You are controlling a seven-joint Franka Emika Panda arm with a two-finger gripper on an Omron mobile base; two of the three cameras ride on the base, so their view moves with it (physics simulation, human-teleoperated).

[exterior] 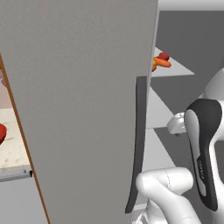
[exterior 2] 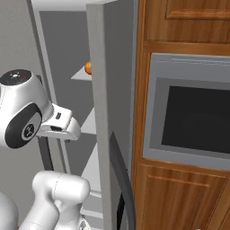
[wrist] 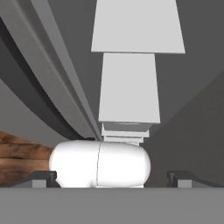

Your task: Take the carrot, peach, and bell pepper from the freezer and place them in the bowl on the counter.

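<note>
Three task items remain on an upper white shelf (exterior: 173, 70) inside the freezer (exterior: 83, 105), whose grey left door is closed and takes up most of the left base view, its dark bar handle (exterior: 139, 144) running down the near edge. To the right of the appliance in the right base view are brown wooden cabinets (exterior 2: 184, 27) and a built-in oven (exterior 2: 191, 110).

Beige counter (exterior: 15, 148) shows at the far left, past the door, with a sliver of the red bowl (exterior: 1, 132) at the picture edge.

On the shelf, the carrot (exterior: 162, 64) lies in front, the bell pepper (exterior: 164, 56) just behind it, and the peach (exterior 2: 88, 67) shows as an orange edge beside the door.

Gripper (wrist: 112, 177): two dark tips stand wide apart at the bottom of the hand view with nothing between them, so it is released and empty, looking down the stack of shelves.

Risks, as judged: the items sit close together, so a reach for one may knock another off the shelf. The closed left door stands between freezer and bowl; an arm swing or base drive toward the counter could strike it.
</note>
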